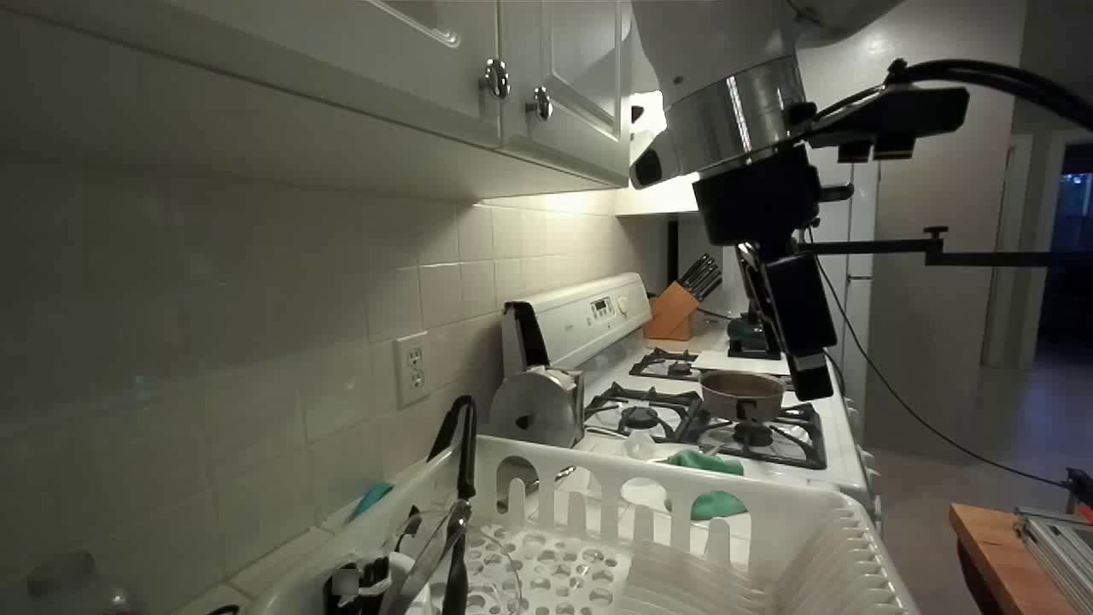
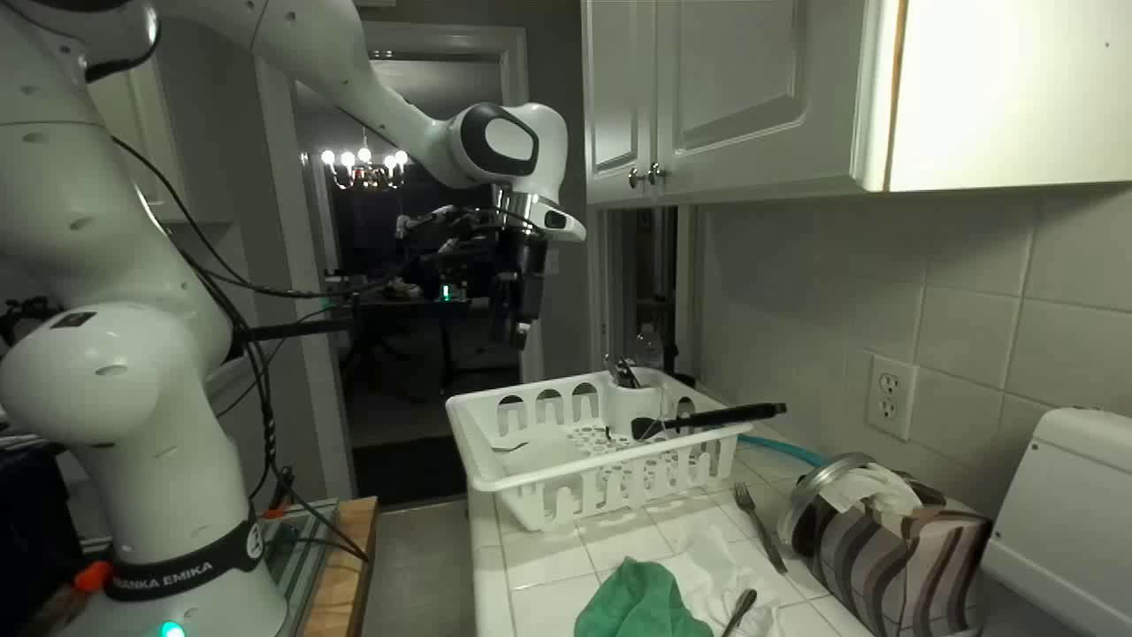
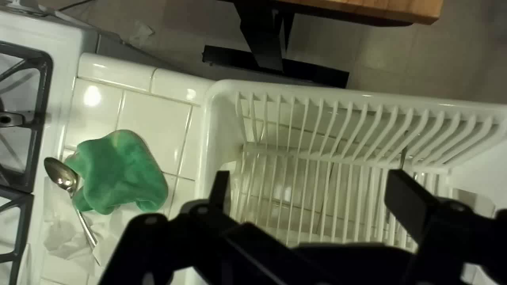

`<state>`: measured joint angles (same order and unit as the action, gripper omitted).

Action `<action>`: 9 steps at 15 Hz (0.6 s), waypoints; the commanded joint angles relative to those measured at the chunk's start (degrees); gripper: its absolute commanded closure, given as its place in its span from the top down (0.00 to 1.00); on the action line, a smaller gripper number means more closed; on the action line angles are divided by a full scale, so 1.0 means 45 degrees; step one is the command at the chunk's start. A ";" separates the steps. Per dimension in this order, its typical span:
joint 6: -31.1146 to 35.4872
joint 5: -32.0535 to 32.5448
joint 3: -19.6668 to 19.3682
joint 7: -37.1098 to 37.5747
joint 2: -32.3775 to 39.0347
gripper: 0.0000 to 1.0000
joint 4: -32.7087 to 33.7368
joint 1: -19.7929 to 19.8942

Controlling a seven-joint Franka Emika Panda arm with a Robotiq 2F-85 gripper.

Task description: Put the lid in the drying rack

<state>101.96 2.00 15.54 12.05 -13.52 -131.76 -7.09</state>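
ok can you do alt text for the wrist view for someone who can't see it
An open, empty black claw, seen from above against a slatted white plastic drying rack. At picture left, a green cloth and a metal spoon are on a white tiled counter beside a gas stove.
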 commanded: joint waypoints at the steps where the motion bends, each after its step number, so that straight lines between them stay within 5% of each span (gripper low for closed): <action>1: -0.0038 0.0050 -0.0238 0.0052 0.0026 1.00 0.0031 -0.0258; 6: -0.0038 0.0050 -0.0238 0.0052 0.0026 1.00 0.0031 -0.0258; 9: 0.1014 0.1341 -0.0214 0.0000 -0.0408 1.00 -0.0711 -0.0207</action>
<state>102.77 3.44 15.17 12.05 -13.56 -132.01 -7.34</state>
